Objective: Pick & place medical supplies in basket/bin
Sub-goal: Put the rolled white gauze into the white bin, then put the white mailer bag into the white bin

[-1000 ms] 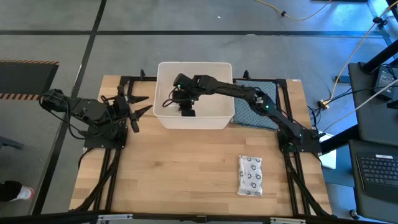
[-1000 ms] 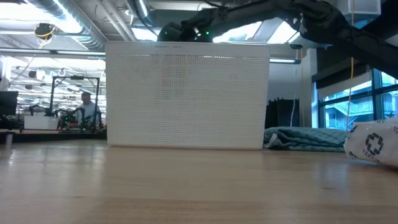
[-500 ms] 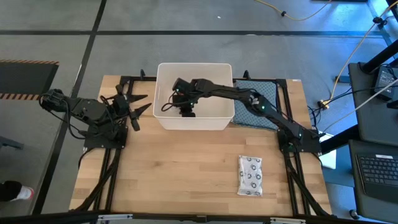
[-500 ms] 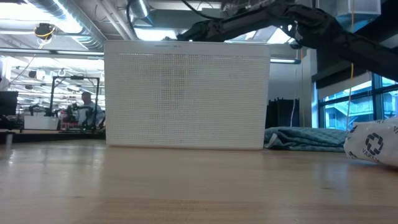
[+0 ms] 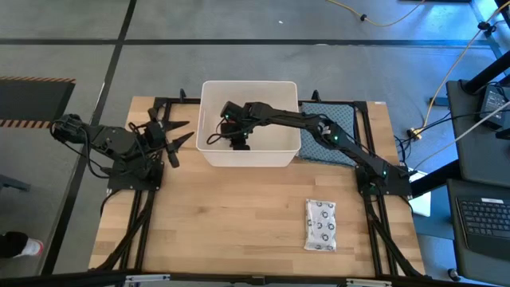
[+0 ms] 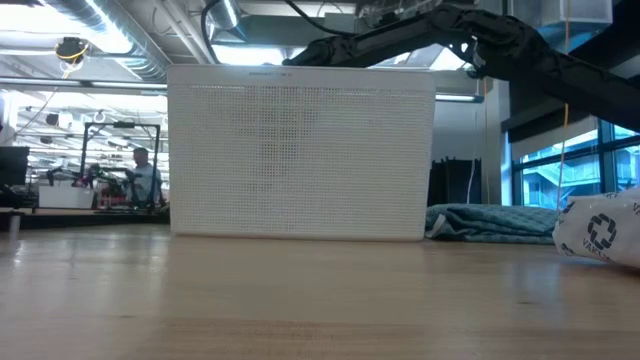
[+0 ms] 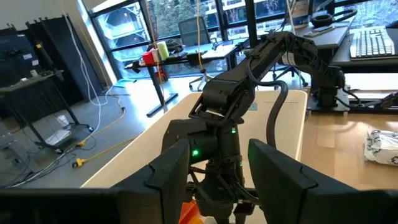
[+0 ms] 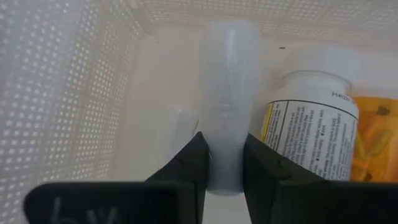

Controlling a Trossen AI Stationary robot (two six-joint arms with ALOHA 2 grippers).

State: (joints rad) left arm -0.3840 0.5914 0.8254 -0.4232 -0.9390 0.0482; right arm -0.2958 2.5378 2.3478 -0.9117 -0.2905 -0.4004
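The white tub (image 5: 249, 123) stands at the table's far middle and shows as a perforated wall (image 6: 300, 150) in the low view. My right gripper (image 5: 239, 142) reaches down inside it and is shut on a pale white cylinder (image 8: 227, 74). Beside the cylinder in the tub lie a white pill bottle (image 8: 311, 134) with a printed label and an orange item (image 8: 376, 137). The white printed package (image 5: 320, 225) lies flat on the wood at the near right. My left gripper (image 5: 182, 134) waits open, left of the tub. My right gripper pinches the white cylinder between its two fingers (image 8: 194, 163) at its near end (image 8: 224, 171). The cylinder runs on along the fingers, past their tips, toward the tub's inside. Whether its far end rests on the tub's floor, I cannot tell.
A blue-grey patterned cloth (image 5: 328, 131) lies bunched against the tub's right side. Bare wood spreads across the table's near half around the printed package (image 6: 600, 230). Dark frame rails edge the table. A person sits far off in the room (image 6: 140, 178).
My right gripper has gone down into the tub, staying shut; in the low view its wrist dropped below the tub's rim. For the last half second it has hardly moved.
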